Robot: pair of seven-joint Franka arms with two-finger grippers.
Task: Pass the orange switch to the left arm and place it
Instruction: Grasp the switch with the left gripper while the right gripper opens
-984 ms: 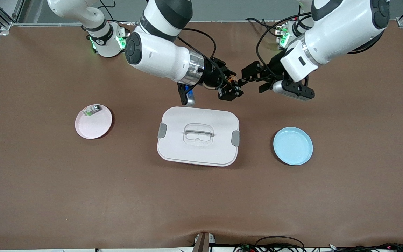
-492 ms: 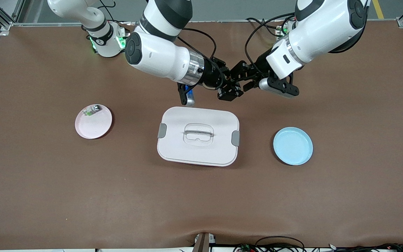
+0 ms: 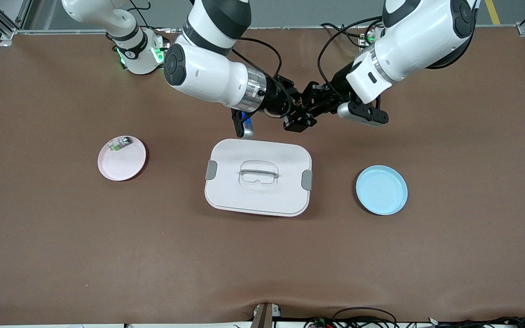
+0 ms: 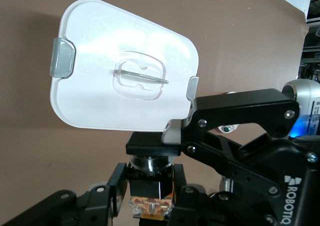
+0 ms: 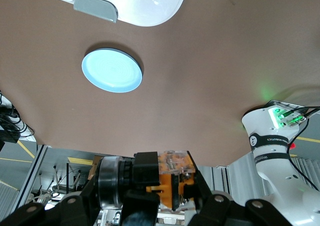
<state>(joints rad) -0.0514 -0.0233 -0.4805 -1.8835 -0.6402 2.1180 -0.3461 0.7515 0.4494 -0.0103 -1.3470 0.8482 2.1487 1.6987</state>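
Note:
The orange switch (image 4: 150,188), a small black cylinder with a silver ring and an orange and tan end, hangs in the air between both grippers. They hold it over bare table, farther from the front camera than the white box (image 3: 258,177). My left gripper (image 4: 150,186) is shut on the switch's black body. The right gripper (image 5: 167,198) is shut on the switch (image 5: 170,178) too, at its orange end. In the front view the right gripper (image 3: 300,118) and left gripper (image 3: 312,102) meet tip to tip and hide most of the switch.
A blue plate (image 3: 381,190) lies toward the left arm's end of the table. A pink plate (image 3: 121,158) toward the right arm's end holds a small green-and-white component (image 3: 116,145). The box (image 4: 125,76) has grey side latches and a clear lid handle.
The left arm has moved in toward the right gripper and its fingers have shut on the switch. The right arm has held still, gripping throughout.

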